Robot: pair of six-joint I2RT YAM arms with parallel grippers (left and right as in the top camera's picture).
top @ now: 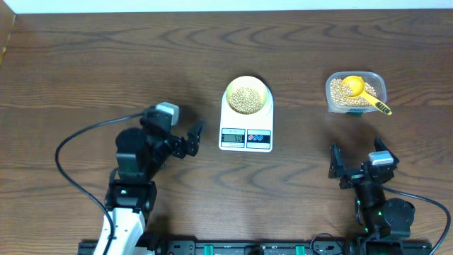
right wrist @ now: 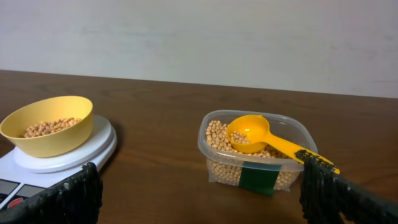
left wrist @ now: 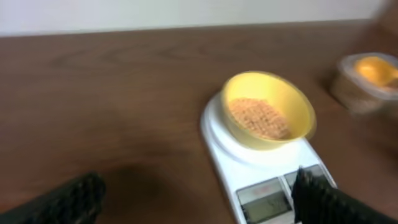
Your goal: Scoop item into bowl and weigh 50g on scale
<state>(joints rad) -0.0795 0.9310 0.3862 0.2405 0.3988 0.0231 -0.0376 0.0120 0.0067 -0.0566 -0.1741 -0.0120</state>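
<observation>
Dark wood table (top: 71,71), pale wall behind in the wrist views.

- Scale (top: 245,145) sits mid-table, display (top: 233,137) and two buttons (top: 259,137) on its 6 o'clock edge. Readout too small to read.
- Bowl (top: 229,91) sits on the scale's platter, towards 12 o'clock from the display. A layer of beans (top: 248,99) covers its bottom, well below the rim.
- Clear container (top: 382,86) at 3 o'clock of the bowl, well apart, with more of the beans inside. A yellow scoop (top: 352,87) lies in it, cup up on the beans, a few beans in the cup; the handle runs out over the rim towards 4 o'clock.
- Left gripper (top: 196,139) at 9 o'clock of the scale, just beside it, not touching. Jaws spread wide, nothing between them; left wrist view shows bare table and the scale's corner in the gap.
- Right gripper (top: 355,152) at 6 o'clock of the container, apart from it. Jaws spread wide, holding nothing, facing the container.
</observation>
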